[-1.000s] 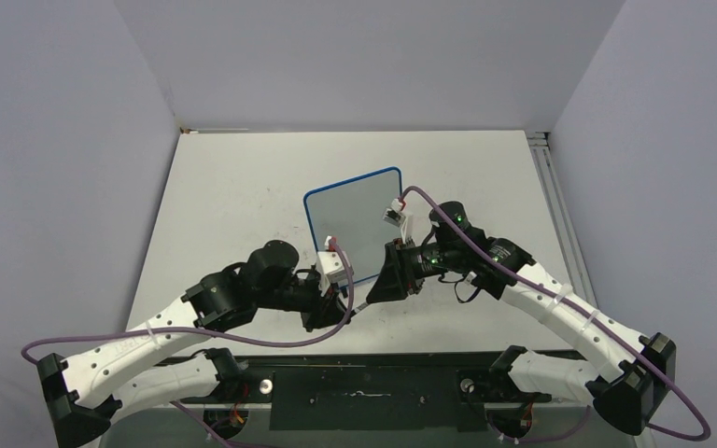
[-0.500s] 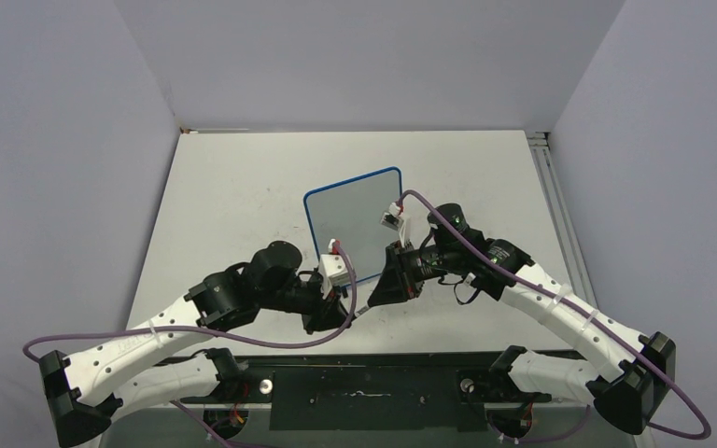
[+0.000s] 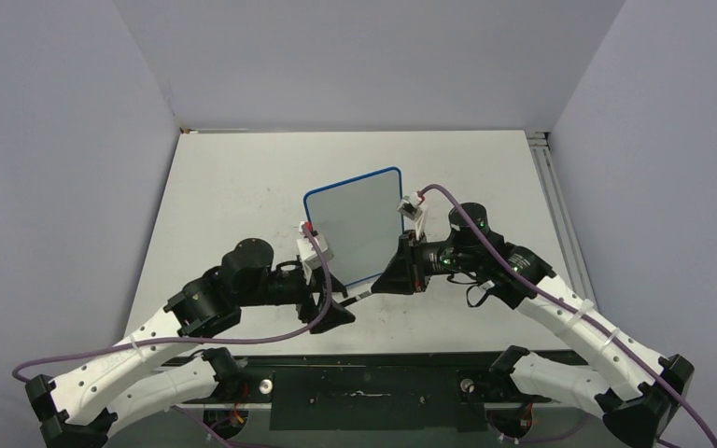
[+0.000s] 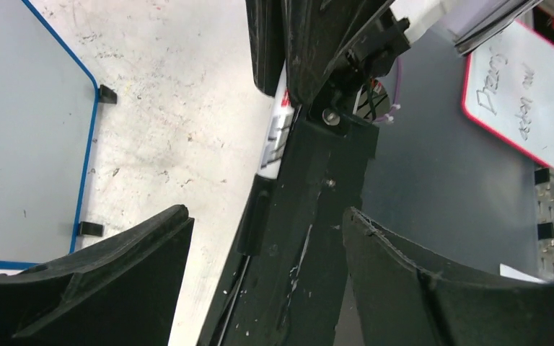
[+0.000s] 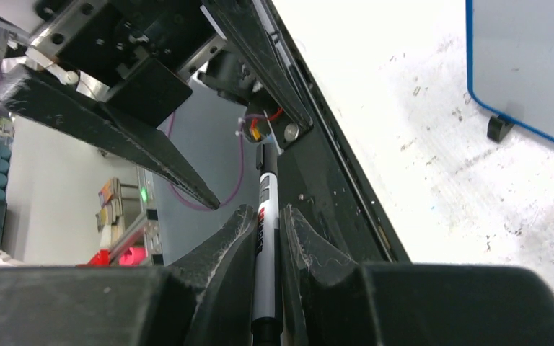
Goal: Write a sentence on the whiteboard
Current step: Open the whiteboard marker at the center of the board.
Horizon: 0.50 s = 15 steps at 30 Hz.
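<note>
The whiteboard (image 3: 355, 227), white with a thin blue frame, lies mid-table; its face shows no sentence. Its corner and black feet appear in the left wrist view (image 4: 22, 130) and right wrist view (image 5: 526, 65). My right gripper (image 3: 385, 283) (image 5: 268, 210) is shut on a white marker (image 5: 265, 231) with a black end, just off the board's near edge. The marker (image 3: 362, 295) points toward my left gripper (image 3: 336, 313) (image 4: 265, 210). That gripper stands open, its fingers spread either side of the marker (image 4: 278, 137) without touching it.
A black rail (image 3: 364, 373) runs along the table's near edge under both grippers. Outside the cell, a red-framed whiteboard (image 4: 523, 94) with writing shows in the left wrist view. Grey walls enclose the table on three sides.
My left gripper has opened, let go of the marker and risen slightly. My right gripper has shut on the marker and risen slightly.
</note>
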Each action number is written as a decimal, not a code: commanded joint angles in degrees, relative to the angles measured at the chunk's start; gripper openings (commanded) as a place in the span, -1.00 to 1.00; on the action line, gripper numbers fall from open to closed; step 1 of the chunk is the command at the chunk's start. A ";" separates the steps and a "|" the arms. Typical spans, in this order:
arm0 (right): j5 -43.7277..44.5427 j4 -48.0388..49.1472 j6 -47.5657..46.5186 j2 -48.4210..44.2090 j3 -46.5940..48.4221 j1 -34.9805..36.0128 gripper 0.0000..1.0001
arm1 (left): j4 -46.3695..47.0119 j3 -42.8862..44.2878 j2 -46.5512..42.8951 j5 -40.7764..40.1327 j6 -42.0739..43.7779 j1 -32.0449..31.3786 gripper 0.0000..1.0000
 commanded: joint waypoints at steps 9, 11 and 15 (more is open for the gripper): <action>-5.49 7.56 4.43 -2.06 1.17 -3.24 -0.89 | 8.86 -1.93 -0.73 7.73 -4.10 1.90 -0.09; -6.47 7.73 4.76 -1.84 1.02 -3.28 -0.89 | 8.81 -1.93 -0.35 8.36 -3.97 1.85 -0.11; -7.49 7.71 4.78 -1.46 0.80 -3.23 -0.89 | 8.56 -1.67 -0.09 8.82 -3.50 1.89 -0.16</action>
